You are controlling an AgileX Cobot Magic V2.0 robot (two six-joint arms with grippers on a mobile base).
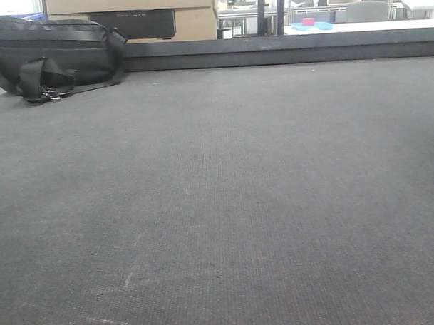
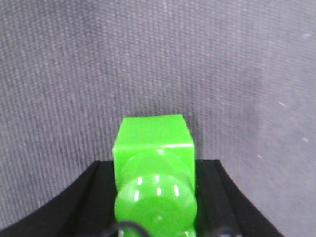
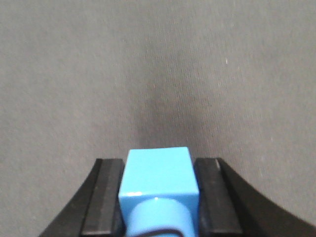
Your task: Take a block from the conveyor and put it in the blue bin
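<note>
In the left wrist view my left gripper is shut on a bright green block with a round stud facing the camera. Its black jaws press on both sides of the block, above the dark grey woven conveyor. In the right wrist view my right gripper is shut on a light blue block, held the same way over the conveyor. The front view shows the wide belt with pale scuffs and its dark raised edge rail. Neither gripper shows there. No blue bin is clearly in view.
A black strapped bag lies on the belt's far left. Cardboard boxes stand behind the rail. Far back right, a flat blue thing with a pink item sits on a white table.
</note>
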